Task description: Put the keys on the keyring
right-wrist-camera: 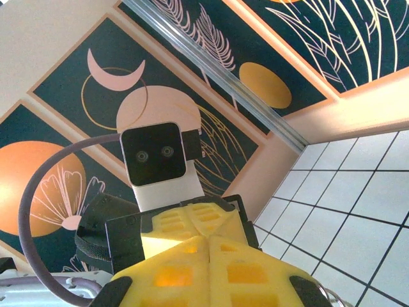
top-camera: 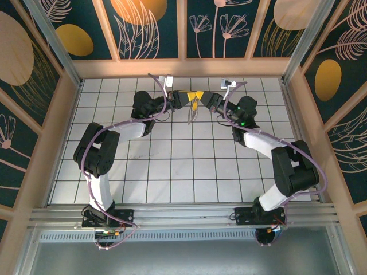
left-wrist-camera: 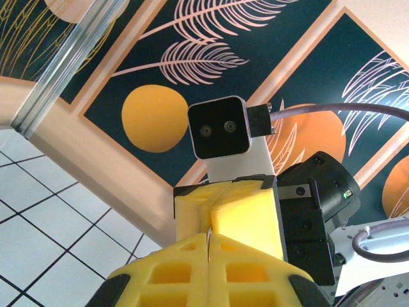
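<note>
Top view: the left gripper [top-camera: 185, 95] and right gripper [top-camera: 200, 96] meet tip to tip at the table's [top-camera: 172, 172] 12 o'clock edge. The keyring [top-camera: 193, 113] hangs at 6 o'clock from that junction. The keys can be told from the yellow tips.

Left wrist: the left gripper [left-wrist-camera: 209, 248] is pressed together on a thin grey strand of the keyring [left-wrist-camera: 209, 238]. The right gripper [left-wrist-camera: 225, 210] touches it at 12 o'clock.

Right wrist: the right gripper [right-wrist-camera: 208, 251] has its fingers together, with any contents hidden. The left gripper [right-wrist-camera: 192, 222] is at 12 o'clock.

Two arms [top-camera: 100, 152] [top-camera: 292, 169]; one left claw [top-camera: 184, 95], one right claw [top-camera: 202, 96]; one keyring [top-camera: 194, 112]
</note>
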Available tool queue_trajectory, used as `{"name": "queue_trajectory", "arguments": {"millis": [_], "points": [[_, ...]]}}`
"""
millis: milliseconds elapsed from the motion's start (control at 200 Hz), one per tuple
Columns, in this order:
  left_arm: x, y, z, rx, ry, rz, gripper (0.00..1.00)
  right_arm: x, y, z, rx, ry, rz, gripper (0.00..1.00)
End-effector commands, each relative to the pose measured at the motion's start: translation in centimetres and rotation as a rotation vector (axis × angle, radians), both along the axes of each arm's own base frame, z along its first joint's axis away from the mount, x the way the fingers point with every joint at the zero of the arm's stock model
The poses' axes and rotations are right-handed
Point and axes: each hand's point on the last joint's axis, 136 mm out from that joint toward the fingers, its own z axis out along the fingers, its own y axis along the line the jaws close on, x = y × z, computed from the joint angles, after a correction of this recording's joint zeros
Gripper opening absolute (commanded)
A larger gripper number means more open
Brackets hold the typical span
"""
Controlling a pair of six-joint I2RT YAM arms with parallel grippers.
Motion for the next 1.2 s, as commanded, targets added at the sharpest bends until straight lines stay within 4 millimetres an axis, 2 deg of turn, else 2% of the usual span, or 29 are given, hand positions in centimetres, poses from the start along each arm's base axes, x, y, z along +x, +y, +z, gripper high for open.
{"name": "queue_trajectory", "arguments": {"millis": [0,45,125,215,330,531,1076,1196], "points": [[-0.5,-0.2,1.5,-0.033,-0.064,-0.009,0.0,-0.5,0.5,1.2,-0.001,-0.056,0.039,0.0],[-0.4,-0.2,1.6,-0.031,-0.062,-0.004,0.0,-0.3,0.2,1.1,-0.008,-0.054,0.028,0.0],[0.0,0.0,1.5,-0.017,-0.062,0.013,0.16,0.2,-0.4,0.9,-0.028,-0.054,0.01,0.0],[0.7,0.5,1.6,0.005,-0.071,0.044,0.28,0.9,-1.2,0.6,-0.068,-0.051,-0.006,0.0],[1.5,1.5,1.5,0.031,-0.075,0.077,0.35,1.8,-2.2,0.1,-0.115,-0.042,-0.01,0.0],[2.4,2.1,0.3,0.114,-0.077,0.091,0.39,2.8,-3.0,-0.9,-0.188,-0.032,0.025,0.0],[3.5,1.1,-2.7,0.246,-0.054,0.023,0.42,3.8,-1.8,-3.6,-0.282,-0.003,0.128,0.0],[3.6,0.8,-3.1,0.249,-0.048,-0.002,0.43,3.8,-1.8,-3.7,-0.296,-0.005,0.134,0.0]]}}
